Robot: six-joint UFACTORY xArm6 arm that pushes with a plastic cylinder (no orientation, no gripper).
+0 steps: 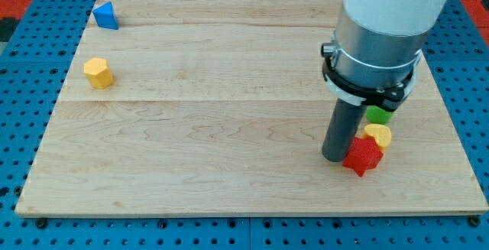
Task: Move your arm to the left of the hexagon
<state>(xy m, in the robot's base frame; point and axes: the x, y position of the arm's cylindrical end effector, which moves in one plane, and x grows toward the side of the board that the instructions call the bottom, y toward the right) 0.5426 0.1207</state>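
You are looking at a pale wooden tabletop [229, 128] set on a blue pegboard [23, 135]. The yellow hexagon [98, 73] sits far over at the view's left, near the tabletop's left edge and somewhat above mid-height. Just above it, toward the view's top-left corner, stands a blue triangular block [105, 15], apart from the hexagon and not touching it.

Your arm [374, 43] comes down at the view's right, a white and grey body ending in a straight dark rod. My tip [336, 158] rests on the tabletop in the lower right area, well apart from the hexagon, with most of the tabletop's width between them. There is no pincer on this arm (only the rod), so nothing is held and no opening can be told.

Right beside the tip, on its right, you see a red star-shaped block [362, 157], touching or very nearly touching the rod. Above that block lies a second yellow block [378, 134], rounded in outline, pressed against the red one. A green block [377, 114] shows above that, partly hidden behind the arm's collar, so its shape cannot be made out.
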